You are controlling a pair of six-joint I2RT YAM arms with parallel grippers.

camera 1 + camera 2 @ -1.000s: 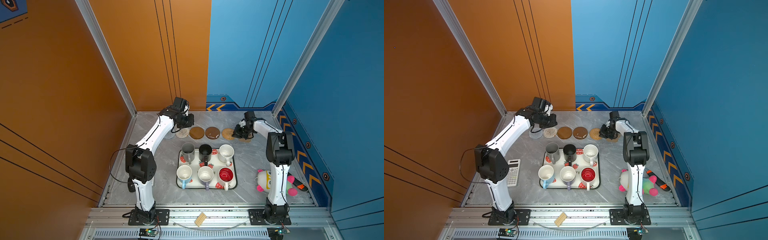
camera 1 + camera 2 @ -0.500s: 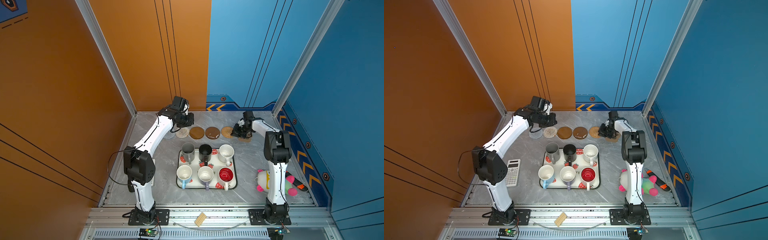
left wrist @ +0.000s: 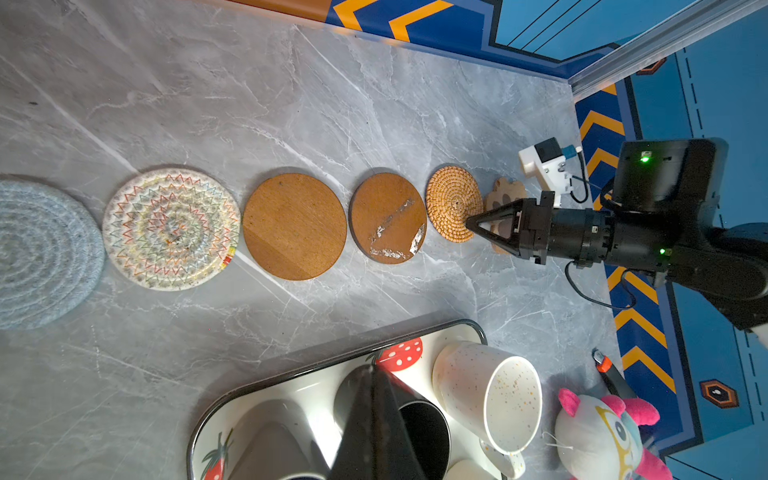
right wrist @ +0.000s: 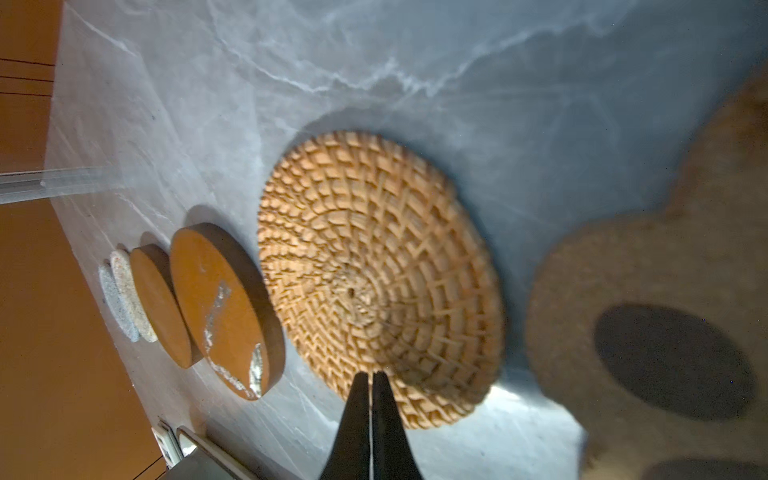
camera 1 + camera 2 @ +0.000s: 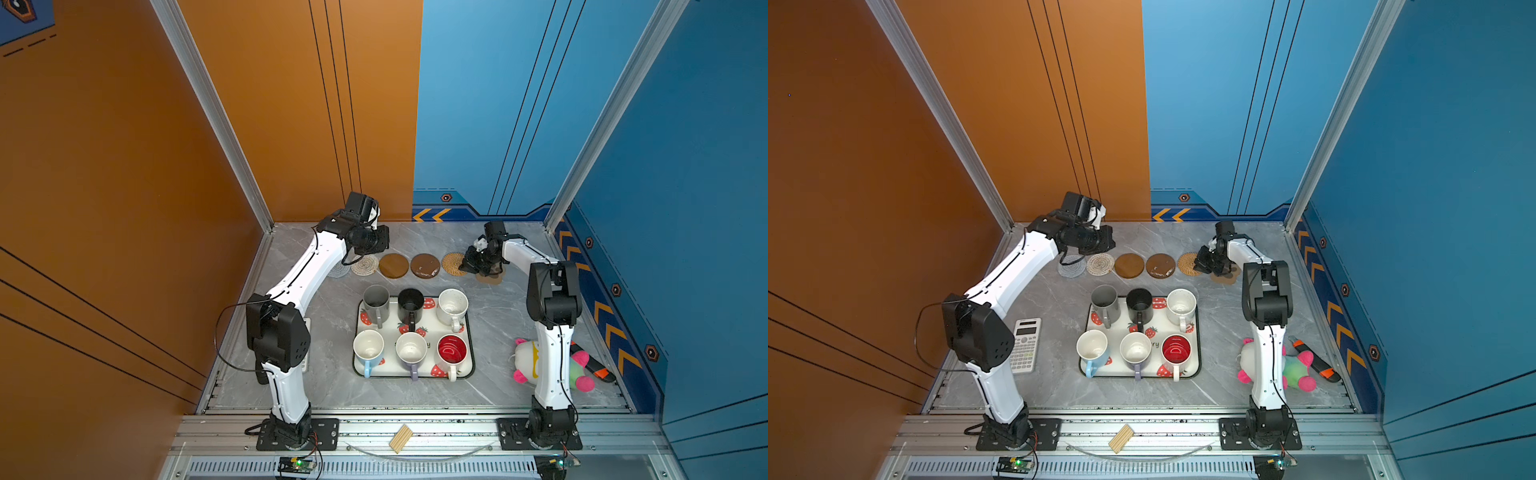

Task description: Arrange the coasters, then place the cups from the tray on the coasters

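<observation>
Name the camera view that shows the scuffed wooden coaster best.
Left wrist: the scuffed wooden coaster lies whole, sharp, nearly face-on. The right wrist view shows it obliquely; both top views show it small.

Six coasters (image 5: 393, 265) run in a row across the worktop (image 5: 494, 316), just behind the tray (image 5: 390, 365), where six cups (image 5: 453, 306) stand three behind three.

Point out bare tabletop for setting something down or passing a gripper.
Bare: the strip between the coasters and the back wall; the band between the tray and the front rail; the gap between tray and calculator. Crowded: the coaster row, with the right gripper at its rattan end; the tray, full of cups; the plush toy corner.
</observation>
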